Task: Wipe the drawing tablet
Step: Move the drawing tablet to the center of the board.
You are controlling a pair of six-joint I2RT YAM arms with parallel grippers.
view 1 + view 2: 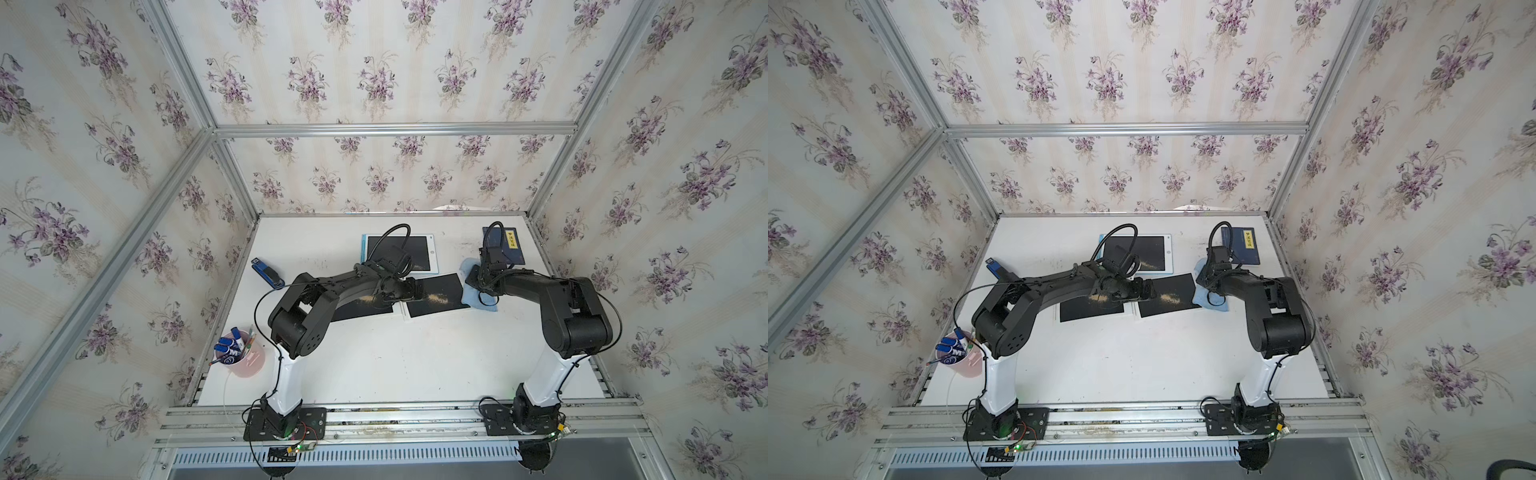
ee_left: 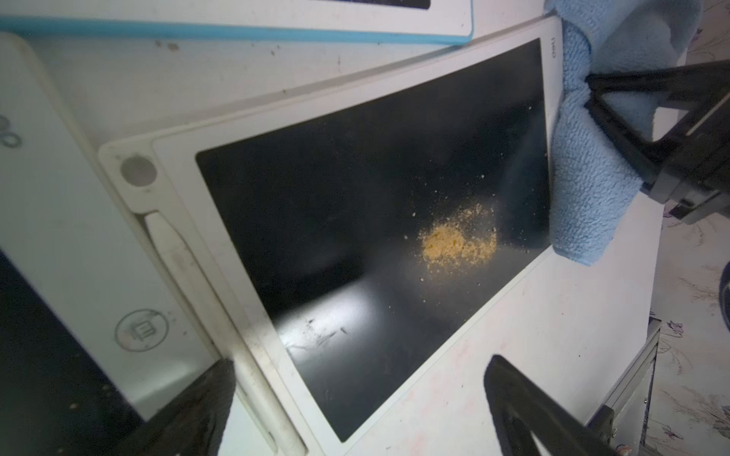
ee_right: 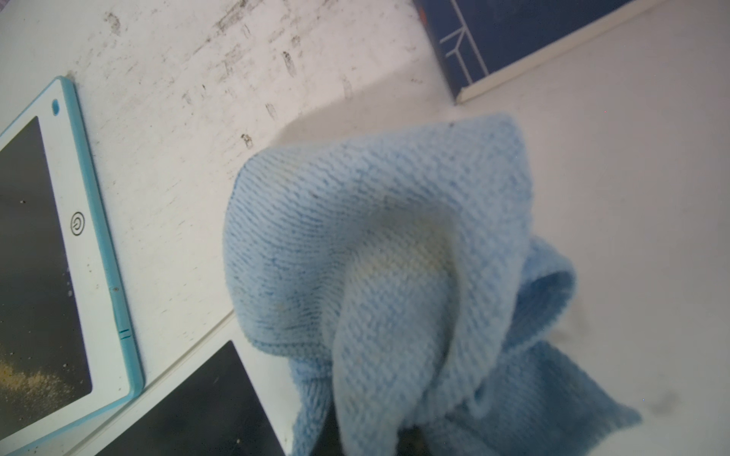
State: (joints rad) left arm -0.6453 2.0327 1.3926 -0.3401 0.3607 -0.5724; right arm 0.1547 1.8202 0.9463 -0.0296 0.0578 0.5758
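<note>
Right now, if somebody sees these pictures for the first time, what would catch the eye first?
Probably the heap of yellow powder on the black screen of the white drawing tablet, near the middle of the table. Next, the blue cloth pinched by the right gripper at that tablet's edge. Floral wallpaper covers every wall around.

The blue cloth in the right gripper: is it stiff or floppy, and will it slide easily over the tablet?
Probably floppy: the blue cloth droops in folds from the shut right gripper. Its looped, towel-like weave likely drags rather than slips, so it may bunch on the white tablet.
</note>
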